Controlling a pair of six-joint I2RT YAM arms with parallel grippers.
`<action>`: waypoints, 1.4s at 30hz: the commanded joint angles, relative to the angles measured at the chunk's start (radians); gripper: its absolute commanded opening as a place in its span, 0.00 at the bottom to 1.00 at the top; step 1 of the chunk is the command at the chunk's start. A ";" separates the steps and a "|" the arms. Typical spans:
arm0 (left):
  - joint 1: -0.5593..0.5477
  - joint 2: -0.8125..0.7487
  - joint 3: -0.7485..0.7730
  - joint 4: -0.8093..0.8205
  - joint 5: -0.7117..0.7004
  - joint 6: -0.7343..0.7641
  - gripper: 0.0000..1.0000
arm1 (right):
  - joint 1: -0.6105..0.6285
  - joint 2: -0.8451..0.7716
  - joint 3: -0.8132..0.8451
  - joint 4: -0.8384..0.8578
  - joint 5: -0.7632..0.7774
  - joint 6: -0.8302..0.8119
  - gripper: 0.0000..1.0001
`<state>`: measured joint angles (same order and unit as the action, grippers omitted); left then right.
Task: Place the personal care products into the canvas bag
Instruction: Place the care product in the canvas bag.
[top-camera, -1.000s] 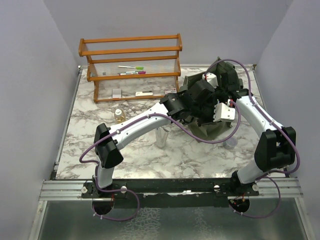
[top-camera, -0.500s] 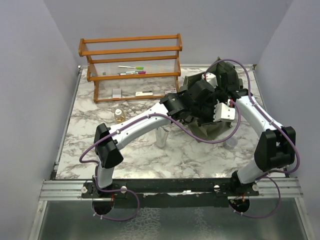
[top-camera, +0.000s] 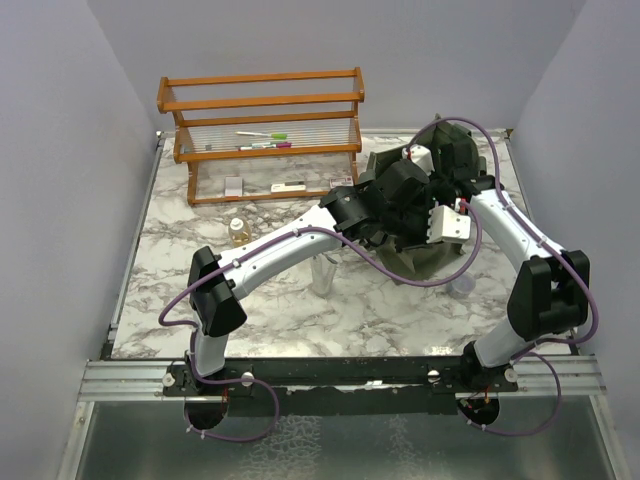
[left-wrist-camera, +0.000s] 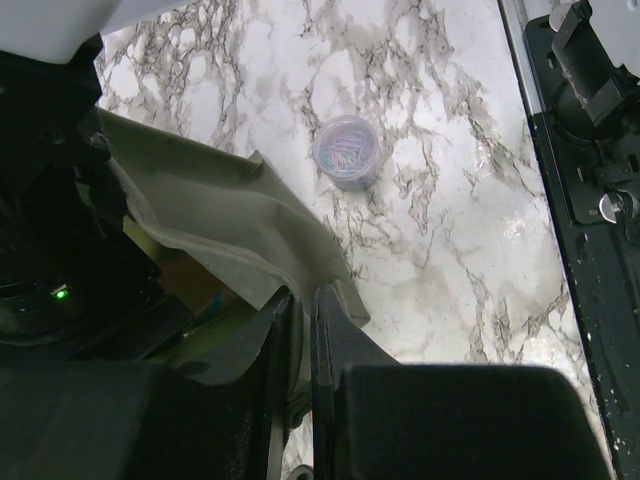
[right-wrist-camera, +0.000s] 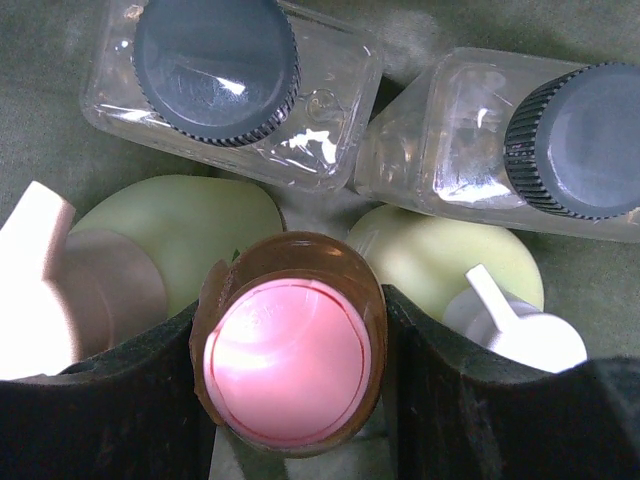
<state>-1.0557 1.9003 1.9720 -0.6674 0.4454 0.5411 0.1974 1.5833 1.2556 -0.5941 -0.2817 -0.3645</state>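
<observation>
The right gripper (right-wrist-camera: 295, 385) is down inside the olive canvas bag (top-camera: 418, 262), which sits at the far right of the marble table (top-camera: 280, 320). Its jaws are half spread and clamped on an amber-orange bottle (right-wrist-camera: 288, 345) with a pink cap. Packed round that bottle in the bag are two clear square bottles (right-wrist-camera: 215, 60) with dark ribbed caps and two pale green pump bottles (right-wrist-camera: 180, 225). The left gripper (left-wrist-camera: 305, 310) is almost closed, pinching the bag's fabric rim. A small lavender jar (left-wrist-camera: 347, 152) stands on the table near the bag. A second amber bottle (top-camera: 238, 232) stands out on the left, near the wooden rack (top-camera: 260, 100).
</observation>
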 joint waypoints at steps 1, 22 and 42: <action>0.000 -0.026 0.000 -0.027 -0.004 0.013 0.06 | 0.002 0.033 0.028 0.040 0.005 -0.031 0.55; 0.000 -0.029 -0.008 -0.021 -0.035 0.011 0.06 | 0.002 0.029 0.111 -0.025 -0.048 -0.011 0.67; 0.000 -0.040 -0.039 -0.022 -0.047 0.017 0.06 | 0.002 0.012 0.150 -0.050 -0.025 -0.010 0.82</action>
<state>-1.0561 1.8942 1.9587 -0.6601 0.4332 0.5476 0.1993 1.6039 1.3735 -0.6441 -0.3080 -0.3710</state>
